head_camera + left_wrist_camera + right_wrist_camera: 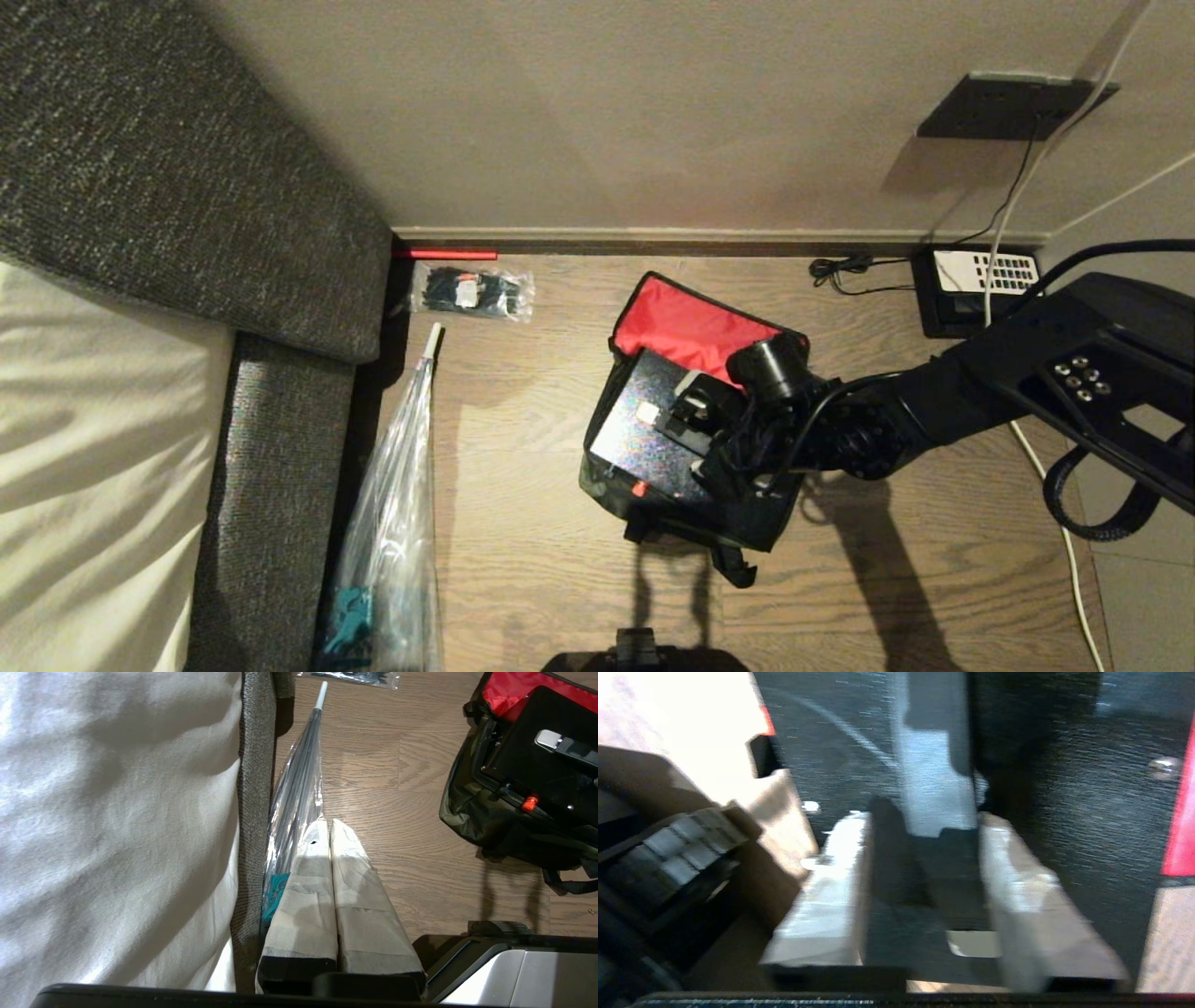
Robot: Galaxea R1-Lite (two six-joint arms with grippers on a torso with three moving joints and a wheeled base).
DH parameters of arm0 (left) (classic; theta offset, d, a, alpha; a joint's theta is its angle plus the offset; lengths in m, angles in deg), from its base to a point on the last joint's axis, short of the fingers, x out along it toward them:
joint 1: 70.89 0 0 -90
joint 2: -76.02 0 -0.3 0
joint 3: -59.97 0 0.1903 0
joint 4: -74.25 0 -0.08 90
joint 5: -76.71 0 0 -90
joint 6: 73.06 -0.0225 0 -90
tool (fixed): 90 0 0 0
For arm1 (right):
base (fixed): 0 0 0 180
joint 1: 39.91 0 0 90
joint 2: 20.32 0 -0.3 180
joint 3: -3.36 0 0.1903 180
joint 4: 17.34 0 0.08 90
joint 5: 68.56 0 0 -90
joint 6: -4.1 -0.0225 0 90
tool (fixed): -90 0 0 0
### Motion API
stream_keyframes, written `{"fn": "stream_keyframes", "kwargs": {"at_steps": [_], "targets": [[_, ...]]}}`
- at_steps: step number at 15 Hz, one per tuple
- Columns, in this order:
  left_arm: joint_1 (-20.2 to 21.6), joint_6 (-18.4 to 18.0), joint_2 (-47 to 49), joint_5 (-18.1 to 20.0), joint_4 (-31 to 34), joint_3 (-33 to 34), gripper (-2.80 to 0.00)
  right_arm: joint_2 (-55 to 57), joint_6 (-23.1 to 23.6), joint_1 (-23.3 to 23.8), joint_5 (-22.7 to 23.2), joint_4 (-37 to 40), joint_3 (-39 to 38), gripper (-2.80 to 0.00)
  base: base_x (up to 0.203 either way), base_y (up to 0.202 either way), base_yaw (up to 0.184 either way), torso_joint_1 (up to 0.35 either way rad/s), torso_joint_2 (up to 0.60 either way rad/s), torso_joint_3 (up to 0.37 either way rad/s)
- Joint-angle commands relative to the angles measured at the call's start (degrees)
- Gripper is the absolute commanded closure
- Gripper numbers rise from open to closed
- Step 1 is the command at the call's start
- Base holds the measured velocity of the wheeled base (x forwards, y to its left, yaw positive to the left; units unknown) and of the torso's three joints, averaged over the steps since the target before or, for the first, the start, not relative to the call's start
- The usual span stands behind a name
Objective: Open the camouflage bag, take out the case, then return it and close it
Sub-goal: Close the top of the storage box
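Observation:
The camouflage bag [747, 527] sits open on the wooden floor, its red-lined lid [691, 327] folded back toward the wall. The black speckled case [635, 425] lies flat across the bag's mouth, with its small red catch [639, 488] on the near edge. My right gripper [681, 411] reaches in from the right and hovers low over the case top. In the right wrist view its pale fingers [831, 891] stand apart on either side of the case's black handle [957, 877], so the right gripper [922, 819] is open. My left gripper [329, 823] is shut and empty, parked by the sofa; that view also shows the bag [472, 816] and the case [556, 779].
A grey sofa with a white cover [140, 280] fills the left. A wrapped umbrella [397, 523] lies along it. A clear packet of black items [471, 292] sits near the skirting. A black telephone [976, 280] and cables [1036, 467] occupy the right.

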State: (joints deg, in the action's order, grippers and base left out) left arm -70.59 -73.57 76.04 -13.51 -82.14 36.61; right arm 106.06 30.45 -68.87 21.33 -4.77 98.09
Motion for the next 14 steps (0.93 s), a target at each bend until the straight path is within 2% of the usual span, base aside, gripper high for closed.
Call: {"fn": "stream_keyframes", "kwargs": {"at_steps": [1,2,5,6,7,8,10,14], "targets": [[0.0,0.0,-0.1,0.0,0.0,0.2,0.00,-0.3,-0.2,-1.1,0.6,-0.5,-0.8,-2.80,0.000,0.000,0.000,0.000,0.00,0.000],[0.0,0.0,-0.1,0.0,0.0,0.1,0.00,-1.5,-0.2,-1.2,1.6,-1.0,-1.8,-2.80,0.000,0.000,0.000,0.000,0.00,0.000],[0.0,0.0,-0.1,0.0,0.0,0.2,0.00,-8.3,-1.5,-0.2,10.7,-2.0,-5.1,-2.80,0.000,0.000,0.000,0.000,0.00,0.000],[0.0,0.0,-0.1,0.0,0.0,0.1,0.00,-11.2,-4.4,0.7,13.5,-2.0,-6.0,-2.80,0.000,0.000,0.000,0.000,0.00,0.000],[0.0,0.0,-0.1,0.0,0.0,0.2,0.00,-13.7,-11.0,2.0,15.4,-2.2,-6.7,-2.80,0.000,0.000,0.000,0.000,0.00,0.000],[0.0,0.0,-0.1,0.0,0.0,0.2,0.00,-14.9,-17.4,3.4,16.3,-2.5,-6.7,-2.80,0.000,0.000,0.000,0.000,0.00,0.000],[0.0,0.0,-0.1,0.0,0.0,0.1,0.00,-15.1,-26.2,8.4,16.8,-2.6,-4.8,-2.80,0.000,0.000,0.000,0.000,0.00,0.000],[0.0,0.0,-0.1,0.0,0.0,0.1,0.00,-7.6,-34.2,18.4,14.9,-0.9,2.1,-2.80,0.000,0.000,0.000,0.000,0.00,0.000]]}}
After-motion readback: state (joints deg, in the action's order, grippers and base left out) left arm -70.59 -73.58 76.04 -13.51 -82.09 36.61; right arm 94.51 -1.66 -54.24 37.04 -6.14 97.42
